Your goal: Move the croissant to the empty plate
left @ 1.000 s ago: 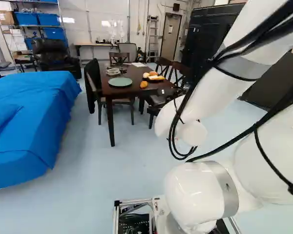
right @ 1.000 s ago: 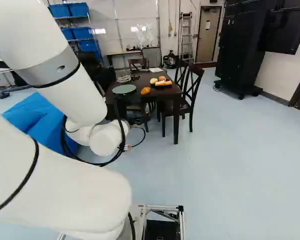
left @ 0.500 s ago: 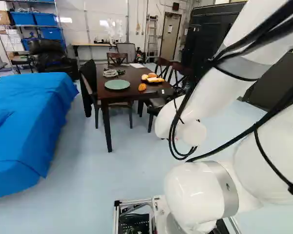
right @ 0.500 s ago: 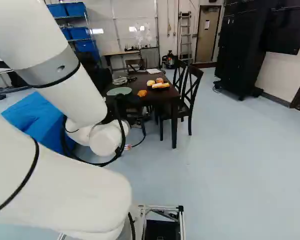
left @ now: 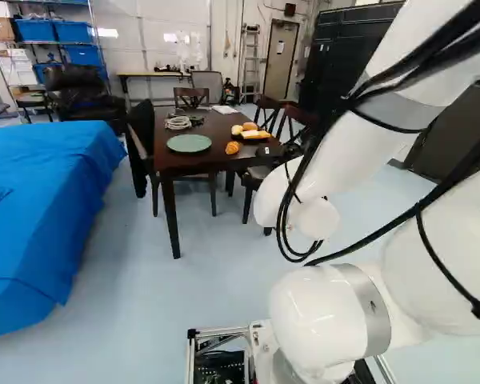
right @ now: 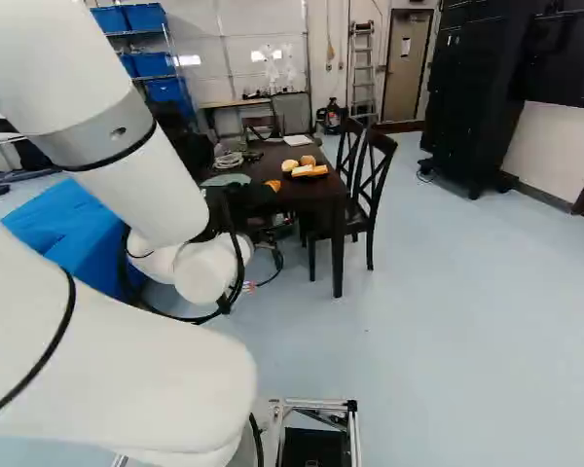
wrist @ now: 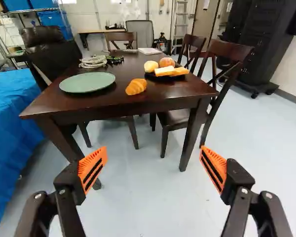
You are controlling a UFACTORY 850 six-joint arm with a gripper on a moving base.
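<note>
Gripper (wrist: 154, 168) stands with fingers spread wide, croissant (wrist: 136, 87) lying on table (wrist: 138, 101) beside green plate (wrist: 87, 82).

Two rear views, wrist nearer, table (wrist: 108, 102) shared

White arm (left: 324, 172) is bent, reaching ahead; gripper (left: 266, 150) faces forward, its two fingers (wrist: 69, 183) spread wide apart, orange pads (wrist: 92, 168) turned inward.
</note>
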